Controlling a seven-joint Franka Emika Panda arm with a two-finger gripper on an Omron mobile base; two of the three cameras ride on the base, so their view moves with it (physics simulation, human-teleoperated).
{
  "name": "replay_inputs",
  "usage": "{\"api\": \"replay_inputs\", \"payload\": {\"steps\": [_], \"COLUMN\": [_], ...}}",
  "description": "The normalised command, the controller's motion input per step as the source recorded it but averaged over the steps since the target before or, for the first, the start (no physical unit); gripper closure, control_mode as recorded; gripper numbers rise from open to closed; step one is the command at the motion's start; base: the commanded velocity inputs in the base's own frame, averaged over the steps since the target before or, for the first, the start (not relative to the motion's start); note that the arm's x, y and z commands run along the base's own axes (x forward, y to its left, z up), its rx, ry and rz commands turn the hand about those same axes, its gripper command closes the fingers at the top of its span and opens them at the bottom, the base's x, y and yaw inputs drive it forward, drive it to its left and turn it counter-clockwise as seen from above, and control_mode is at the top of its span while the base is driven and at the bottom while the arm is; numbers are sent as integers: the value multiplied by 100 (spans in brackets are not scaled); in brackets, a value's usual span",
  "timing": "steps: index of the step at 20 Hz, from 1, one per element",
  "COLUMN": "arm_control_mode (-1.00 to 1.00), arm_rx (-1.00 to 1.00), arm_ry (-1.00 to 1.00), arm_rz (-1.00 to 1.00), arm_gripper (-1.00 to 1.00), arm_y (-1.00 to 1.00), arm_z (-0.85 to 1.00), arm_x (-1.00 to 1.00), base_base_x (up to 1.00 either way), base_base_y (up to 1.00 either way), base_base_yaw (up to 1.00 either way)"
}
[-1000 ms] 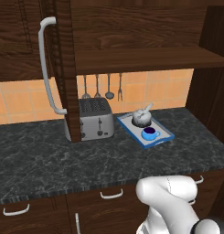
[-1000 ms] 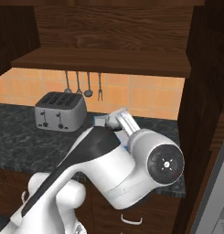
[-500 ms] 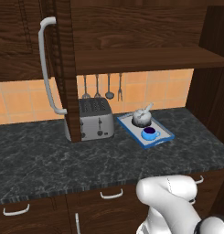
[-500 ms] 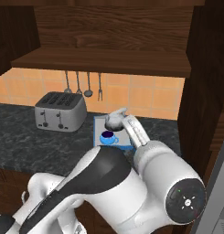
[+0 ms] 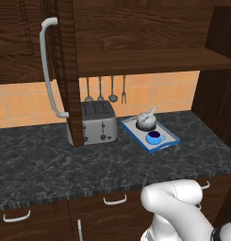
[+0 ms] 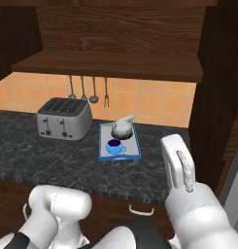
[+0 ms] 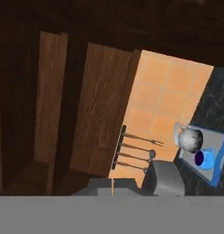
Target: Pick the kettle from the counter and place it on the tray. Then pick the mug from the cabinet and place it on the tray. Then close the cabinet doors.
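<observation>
Cabinet (image 5: 150, 28) open, shelf bare, left door (image 5: 67, 70) swung out edge-on in front of toaster (image 5: 99, 122). Arm swung away toward right side versus a second ago, tray now unblocked in right base view. Counter (image 5: 65, 164) carrying tray (image 5: 169, 141) with kettle (image 5: 146, 121) and mug (image 5: 153, 137) both on it, touching or nearly so. Gripper shut, holding nothing visible. Likely only the door-closing step left.
</observation>
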Motion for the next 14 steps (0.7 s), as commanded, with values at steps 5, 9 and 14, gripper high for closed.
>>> {"api": "replay_inputs", "payload": {"steps": [5,9,14], "arm_control_mode": [-100,-100,-100], "arm_rx": [21,15,14], "arm_ry": [-32,-21,-12], "arm_rz": [0,0,0], "arm_gripper": [100,100,100], "arm_y": [-15,-29,-41], "arm_z": [15,3,2], "arm_x": [-25,-33,-8], "base_base_x": [0,0,0], "base_base_y": [0,0,0], "base_base_yaw": [0,0,0]}}
